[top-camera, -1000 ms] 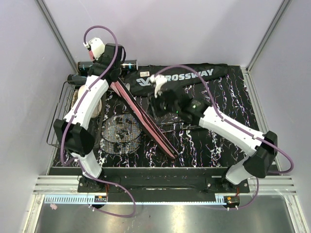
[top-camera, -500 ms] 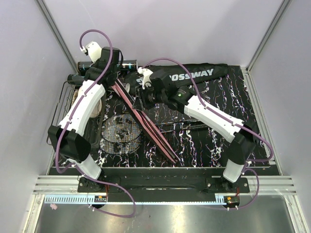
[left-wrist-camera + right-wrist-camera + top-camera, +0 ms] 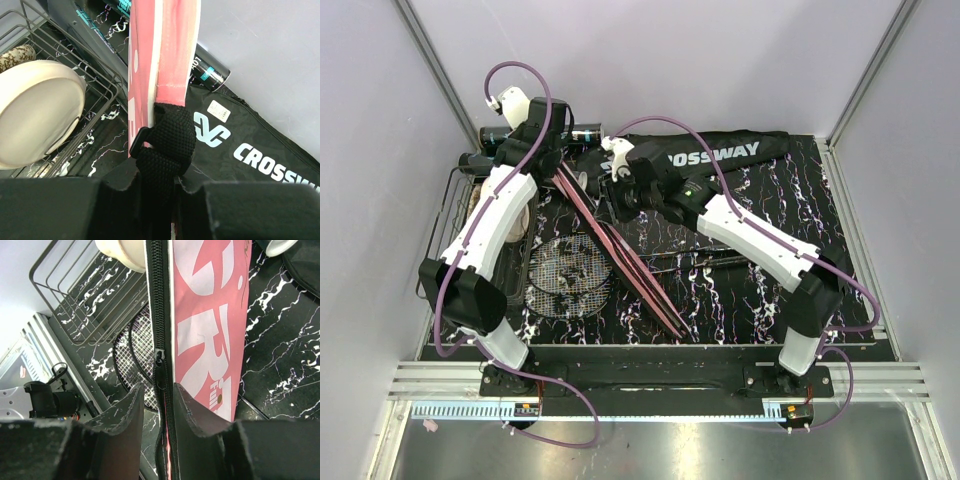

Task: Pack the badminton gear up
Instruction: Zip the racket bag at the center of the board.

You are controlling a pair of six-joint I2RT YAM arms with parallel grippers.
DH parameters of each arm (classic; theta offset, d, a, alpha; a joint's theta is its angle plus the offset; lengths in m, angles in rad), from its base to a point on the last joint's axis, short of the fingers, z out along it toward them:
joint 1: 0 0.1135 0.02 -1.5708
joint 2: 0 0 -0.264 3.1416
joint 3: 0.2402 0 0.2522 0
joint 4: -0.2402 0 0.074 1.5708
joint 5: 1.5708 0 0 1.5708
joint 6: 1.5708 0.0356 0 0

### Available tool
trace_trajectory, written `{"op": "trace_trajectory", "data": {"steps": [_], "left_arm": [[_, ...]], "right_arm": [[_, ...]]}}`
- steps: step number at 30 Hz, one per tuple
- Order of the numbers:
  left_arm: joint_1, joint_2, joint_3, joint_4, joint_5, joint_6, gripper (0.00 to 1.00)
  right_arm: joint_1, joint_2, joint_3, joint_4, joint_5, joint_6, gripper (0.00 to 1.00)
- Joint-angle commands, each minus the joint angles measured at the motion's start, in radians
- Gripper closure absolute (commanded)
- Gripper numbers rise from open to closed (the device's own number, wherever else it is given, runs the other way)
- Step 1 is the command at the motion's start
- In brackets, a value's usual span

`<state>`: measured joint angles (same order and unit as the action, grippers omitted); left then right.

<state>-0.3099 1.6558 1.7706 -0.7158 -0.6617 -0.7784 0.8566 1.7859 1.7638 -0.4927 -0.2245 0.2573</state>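
**Packing up:** Two robot arms are working a pink racket case (image 3: 620, 250) on a black marbled bench (image 3: 800, 200) as they pack away badminton gear. The left arm's fingers (image 3: 117, 187) are pinching the black webbing strap (image 3: 167, 140) at the case's far end. They are holding that end raised off the bench beside the wire basket (image 3: 95, 75), apparently to keep the case taut and its edge turned up.

The right arm's fingers (image 3: 125, 412) are sitting narrowly on the case's zippered edge (image 3: 159, 315), one on each side of the track and just short of the zipper pull (image 3: 159, 357). They are closing on the edge itself, probably to steady or part the opening so a racket can go in.

The case is running diagonally from the back left toward the front centre of the bench. The two rackets (image 3: 570, 275) are lying flat beside and partly under it, not yet packed, their heads overlapping near the basket and their shafts pointing right. The black CROSSWAY bag (image 3: 720, 155) is stretching along the back edge, and a dark tube (image 3: 210, 75) is lying by its left end against the wall. A cream disc (image 3: 40, 115) is sitting in the basket, no part of the job.
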Motion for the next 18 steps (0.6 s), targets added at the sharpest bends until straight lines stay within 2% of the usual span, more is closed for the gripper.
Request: {"op": "trace_trajectory", "data": {"steps": [1, 18], "left_arm": [[0.0, -0.056, 0.013, 0.079, 0.016, -0.025, 1.0], [0.0, -0.054, 0.009, 0.079, 0.025, -0.028, 1.0]], "right_arm": [[0.005, 0.01, 0.048, -0.012, 0.039, -0.038, 0.65], [0.006, 0.056, 0.103, -0.021, 0.043, -0.055, 0.7]]}}
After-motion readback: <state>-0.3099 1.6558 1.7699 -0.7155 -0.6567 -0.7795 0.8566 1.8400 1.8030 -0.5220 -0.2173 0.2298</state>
